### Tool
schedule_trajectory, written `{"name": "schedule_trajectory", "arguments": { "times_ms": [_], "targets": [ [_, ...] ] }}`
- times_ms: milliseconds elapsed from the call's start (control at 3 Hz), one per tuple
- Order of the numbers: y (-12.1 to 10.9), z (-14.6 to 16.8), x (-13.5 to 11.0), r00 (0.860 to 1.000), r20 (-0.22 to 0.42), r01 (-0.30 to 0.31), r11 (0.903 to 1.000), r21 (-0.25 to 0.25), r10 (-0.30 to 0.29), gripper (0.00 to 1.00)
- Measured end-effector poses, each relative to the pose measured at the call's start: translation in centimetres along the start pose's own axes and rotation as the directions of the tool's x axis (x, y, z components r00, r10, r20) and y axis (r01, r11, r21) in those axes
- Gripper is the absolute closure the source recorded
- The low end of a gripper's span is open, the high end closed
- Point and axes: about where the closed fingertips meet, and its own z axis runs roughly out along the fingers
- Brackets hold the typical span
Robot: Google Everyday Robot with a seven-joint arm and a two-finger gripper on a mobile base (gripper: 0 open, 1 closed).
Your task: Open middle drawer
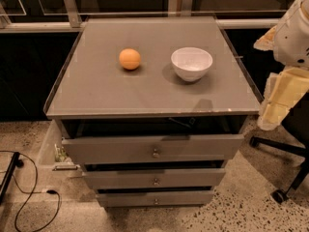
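Fingers open or closed? Open. The gripper (277, 105) hangs at the right edge, beside the desk (106, 93) and well apart from every drawer front. The target is the middle drawer (120, 179), second of three, with a flat grey front and a small round metal knob (156, 181) dead centre. It sits between the taller top drawer (111, 151) and the narrow bottom drawer (125, 198). It looks pushed in (just a dark strip above it). Best play, I'd say: drop low, square up to the front, pinch that knob and pull straight out, with no sideways drag.
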Motion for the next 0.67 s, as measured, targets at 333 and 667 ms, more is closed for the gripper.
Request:
{"name": "schedule_trajectory", "arguments": {
  "times_ms": [333,667],
  "targets": [
    [0.0,0.0,0.0,1.0,0.0,0.0,1.0,0.0,0.0,0.0],
    [1.8,2.3,1.2,1.0,0.01,-0.011,0.9992,-0.037,0.011,0.0]
  ]
}}
